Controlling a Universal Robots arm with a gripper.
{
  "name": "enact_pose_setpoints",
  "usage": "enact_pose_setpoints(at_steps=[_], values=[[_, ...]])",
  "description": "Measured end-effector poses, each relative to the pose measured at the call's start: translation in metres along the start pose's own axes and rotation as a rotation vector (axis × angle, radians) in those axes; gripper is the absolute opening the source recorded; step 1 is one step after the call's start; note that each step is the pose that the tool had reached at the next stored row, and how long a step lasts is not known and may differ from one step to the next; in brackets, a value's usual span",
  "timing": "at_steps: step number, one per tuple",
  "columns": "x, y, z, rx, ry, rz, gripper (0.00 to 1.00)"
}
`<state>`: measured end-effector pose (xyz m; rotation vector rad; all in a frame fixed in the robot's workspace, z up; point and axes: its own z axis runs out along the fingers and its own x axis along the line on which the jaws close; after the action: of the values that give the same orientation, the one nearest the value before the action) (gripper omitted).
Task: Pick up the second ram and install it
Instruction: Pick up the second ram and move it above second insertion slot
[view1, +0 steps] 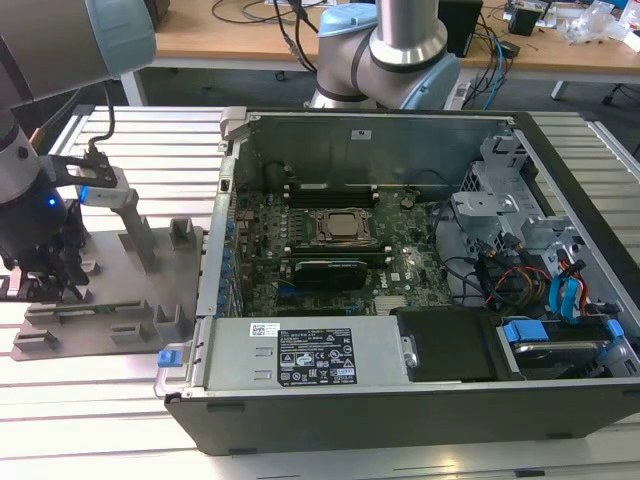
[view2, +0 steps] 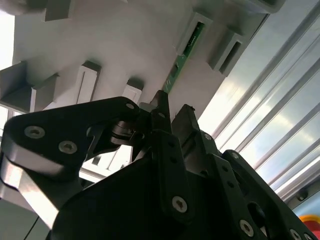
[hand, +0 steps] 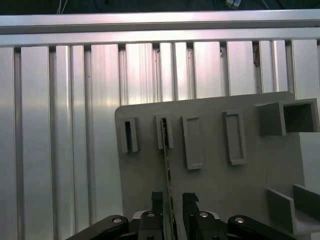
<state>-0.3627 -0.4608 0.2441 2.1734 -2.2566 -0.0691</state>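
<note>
The second ram (hand: 166, 150) is a thin green stick standing on edge in a slot of the grey holder tray (hand: 215, 185). In the second wrist view the ram (view2: 181, 59) runs from a slot block down to my fingers. My gripper (hand: 172, 200) is low over the tray, one black fingertip on each side of the stick, with a small gap still showing on one side. In the exterior view the gripper (view1: 50, 285) hangs over the tray (view1: 130, 250) at that view's left, beside the open computer case.
The open computer case (view1: 400, 400) fills the middle and the exterior view's right, with the green motherboard (view1: 400, 265) and its processor socket inside. Grey upright posts (view1: 135, 225) rise from the tray near my wrist. Everything rests on a ribbed aluminium table (hand: 60, 125).
</note>
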Motion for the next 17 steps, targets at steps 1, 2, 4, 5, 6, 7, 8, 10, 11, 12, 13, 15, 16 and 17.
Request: enact_pose_setpoints(at_steps=[1, 2, 4, 5, 6, 7, 8, 10, 11, 12, 13, 15, 16, 17], values=[[0.0000, -0.0001, 0.0015, 0.0000, 0.0000, 0.000, 0.30], [0.0000, -0.0001, 0.0024, 0.0000, 0.0000, 0.000, 0.30], [0.0001, -0.0002, 0.0052, 0.0000, 0.0000, 0.000, 0.30], [0.0002, -0.0003, 0.0080, -0.0001, 0.0001, 0.000, 0.30], [0.0003, -0.0004, 0.0108, 0.0000, 0.0000, 0.000, 0.30], [0.0003, -0.0005, 0.0123, 0.0000, 0.0000, 0.000, 0.30], [0.0004, -0.0006, 0.0164, -0.0001, 0.0001, -0.002, 0.30], [0.0005, -0.0008, 0.0198, -0.0004, 0.0018, -0.018, 0.30], [0.0006, -0.0009, 0.0217, -0.0009, 0.0030, -0.041, 0.30], [0.0006, -0.0010, 0.0248, -0.0021, 0.0049, -0.087, 0.30], [0.0006, -0.0015, 0.0269, -0.0025, 0.0072, -0.105, 0.30], [0.0009, -0.0020, 0.0355, -0.0025, 0.0080, -0.105, 0.30], [0.0010, -0.0021, 0.0386, -0.0026, 0.0080, -0.105, 0.30], [0.0010, -0.0022, 0.0402, -0.0026, 0.0080, -0.104, 0.30]])
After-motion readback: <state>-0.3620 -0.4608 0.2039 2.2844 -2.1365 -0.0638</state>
